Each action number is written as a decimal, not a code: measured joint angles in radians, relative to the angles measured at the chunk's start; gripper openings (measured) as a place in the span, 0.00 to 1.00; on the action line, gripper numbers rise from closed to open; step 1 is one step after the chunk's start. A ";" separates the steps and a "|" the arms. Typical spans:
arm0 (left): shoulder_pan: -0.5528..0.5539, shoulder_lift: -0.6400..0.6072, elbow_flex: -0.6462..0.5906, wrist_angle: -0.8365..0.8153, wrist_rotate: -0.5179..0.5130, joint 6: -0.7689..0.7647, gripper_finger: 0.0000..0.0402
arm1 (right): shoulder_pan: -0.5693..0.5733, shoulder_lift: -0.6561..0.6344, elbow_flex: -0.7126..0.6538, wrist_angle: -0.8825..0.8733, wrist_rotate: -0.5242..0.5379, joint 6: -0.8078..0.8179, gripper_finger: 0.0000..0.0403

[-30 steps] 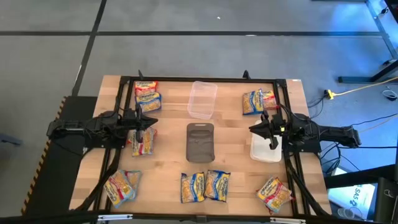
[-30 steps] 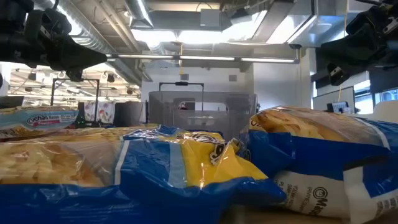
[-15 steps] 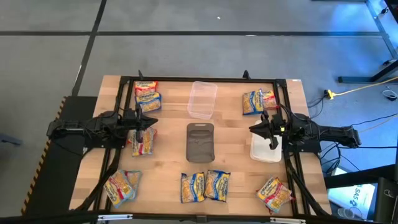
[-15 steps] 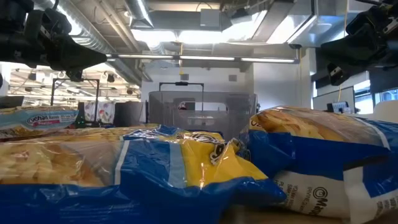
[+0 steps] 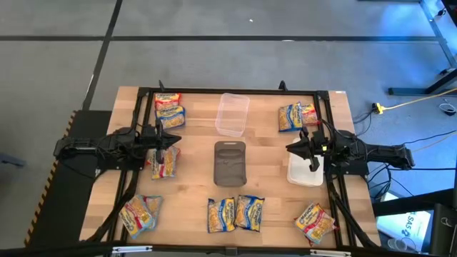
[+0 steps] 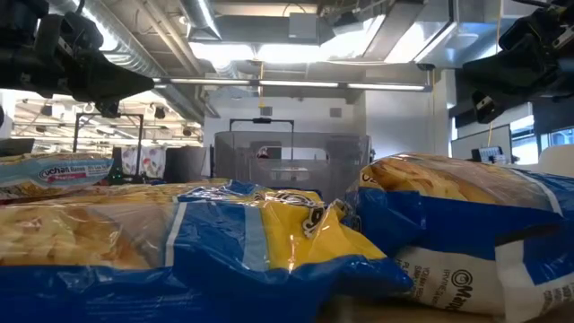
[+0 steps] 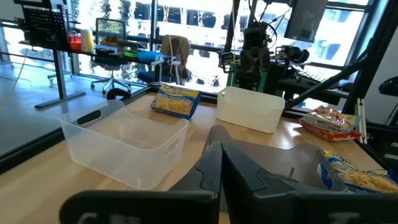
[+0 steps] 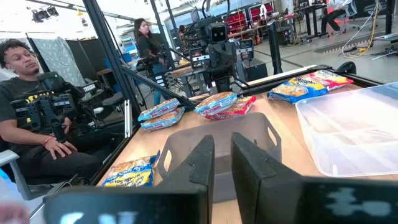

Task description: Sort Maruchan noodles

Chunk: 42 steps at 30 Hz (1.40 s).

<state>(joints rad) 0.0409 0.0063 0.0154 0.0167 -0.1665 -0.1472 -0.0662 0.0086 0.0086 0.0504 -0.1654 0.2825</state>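
Several yellow Maruchan noodle packets lie flat in small groups: far left [image 5: 168,108], left [image 5: 164,163], near left [image 5: 139,214], near centre [image 5: 235,213], near right [image 5: 315,220] and far right [image 5: 297,116]. My left gripper [image 5: 168,137] hovers shut over the left side, above the left group [image 7: 348,177]. My right gripper [image 5: 290,148] hovers over the right side beside a white tub [image 5: 305,171]. Its fingers [image 8: 205,155] stand a narrow gap apart and point at the dark basket [image 8: 217,152]. Neither gripper touches anything.
A clear plastic tub [image 5: 233,113] stands at the far centre and a dark plastic basket [image 5: 230,162] in the middle. A black frame rail [image 5: 235,91] runs around the table. In the right wrist view a person [image 8: 31,106] sits beyond the table's left side.
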 joint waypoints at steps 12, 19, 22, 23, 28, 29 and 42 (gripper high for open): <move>0.000 0.000 0.000 0.000 0.000 0.000 0.01 | 0.000 0.000 0.000 0.001 0.000 0.000 0.08; 0.000 0.000 0.000 0.004 -0.029 0.000 0.01 | 0.000 0.000 0.000 0.006 0.000 0.000 0.08; 0.000 0.000 0.000 0.006 -0.031 0.000 0.01 | 0.000 0.000 0.000 0.005 0.000 0.000 0.08; 0.000 0.000 0.000 0.012 -0.031 -0.003 0.01 | 0.000 0.000 0.000 0.005 0.000 0.000 0.08; -0.002 0.000 0.000 0.112 -0.025 -0.130 0.01 | 0.000 0.000 0.000 0.004 0.000 0.000 0.08; -0.002 0.000 0.000 0.140 -0.027 -0.157 0.01 | 0.000 0.000 0.000 0.004 0.000 -0.002 0.08; -0.045 0.157 0.000 0.459 -0.014 -0.241 0.01 | 0.000 0.000 0.000 0.004 0.071 0.029 0.08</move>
<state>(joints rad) -0.0044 0.1628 0.0159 0.4760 -0.1803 -0.3885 -0.0662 0.0086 0.0086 0.0544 -0.0942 0.3114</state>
